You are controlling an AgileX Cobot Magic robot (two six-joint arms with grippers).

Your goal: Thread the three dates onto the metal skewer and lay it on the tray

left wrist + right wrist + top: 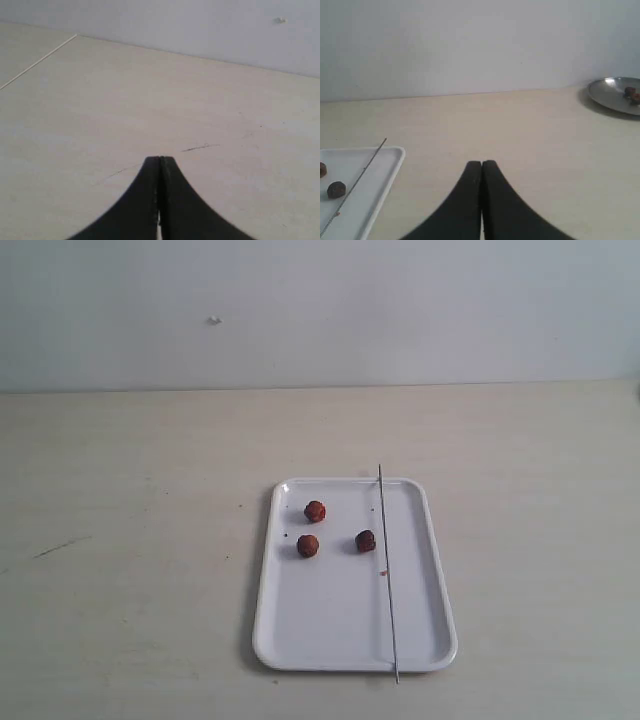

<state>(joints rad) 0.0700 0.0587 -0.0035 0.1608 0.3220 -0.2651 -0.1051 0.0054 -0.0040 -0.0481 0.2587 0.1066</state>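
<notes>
The white tray (355, 640) lies on the table, a little right of centre. Three loose reddish-brown dates rest on its far half: one (315, 511), a second (308, 546) and a darker third (365, 540). The thin metal skewer (388, 575) lies lengthwise along the tray's right side, both ends overhanging the rim. Neither gripper appears in the exterior view. My left gripper (160, 159) is shut over bare table. My right gripper (481, 162) is shut and empty, off to the side of the tray (390, 162), where the skewer (362, 172) and the dark date (336, 189) show.
A tiny red crumb (383, 573) lies on the tray beside the skewer. A round metal dish (615, 95) holding small reddish pieces sits far off by the wall in the right wrist view. A pale wall backs the table.
</notes>
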